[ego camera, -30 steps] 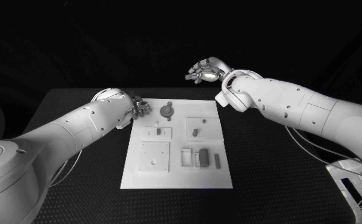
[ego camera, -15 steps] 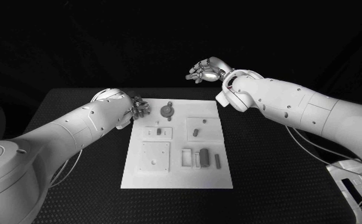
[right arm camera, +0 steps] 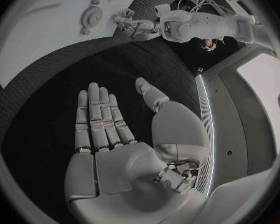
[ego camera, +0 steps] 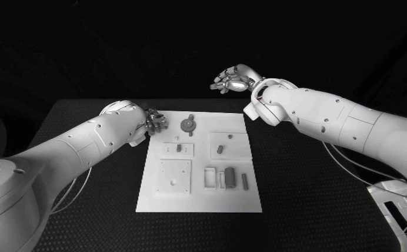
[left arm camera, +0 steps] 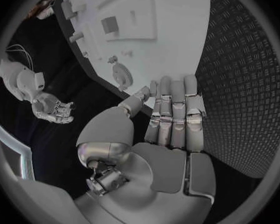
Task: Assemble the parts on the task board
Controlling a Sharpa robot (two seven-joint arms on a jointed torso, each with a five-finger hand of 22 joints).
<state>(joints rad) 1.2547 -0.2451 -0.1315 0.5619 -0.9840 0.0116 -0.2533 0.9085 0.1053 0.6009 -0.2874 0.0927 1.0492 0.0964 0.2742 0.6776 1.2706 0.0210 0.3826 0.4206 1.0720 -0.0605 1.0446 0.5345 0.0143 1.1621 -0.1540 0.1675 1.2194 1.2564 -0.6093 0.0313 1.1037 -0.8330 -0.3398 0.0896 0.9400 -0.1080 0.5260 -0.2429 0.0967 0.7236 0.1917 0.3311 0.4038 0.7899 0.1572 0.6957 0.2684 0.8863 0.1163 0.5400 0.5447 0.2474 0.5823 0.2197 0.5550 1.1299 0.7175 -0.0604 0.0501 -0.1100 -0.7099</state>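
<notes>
The white task board lies in the middle of the black table. On it are a round grey part with two tabs, a short peg, a dark block and a thin bar. My left hand is low at the board's far left corner, beside the round part. It holds nothing, and the left wrist view shows its fingers straight over the table near the board's edge. My right hand is raised beyond the board's far edge, flat and empty.
Square recessed plates and a slotted holder are fixed on the board. Black patterned table lies bare on both sides of the board. A cable and a pale box sit at the table's near right corner.
My right hand has stayed where it was. My left hand has shifted slightly left, and the parts have stayed where they were.
</notes>
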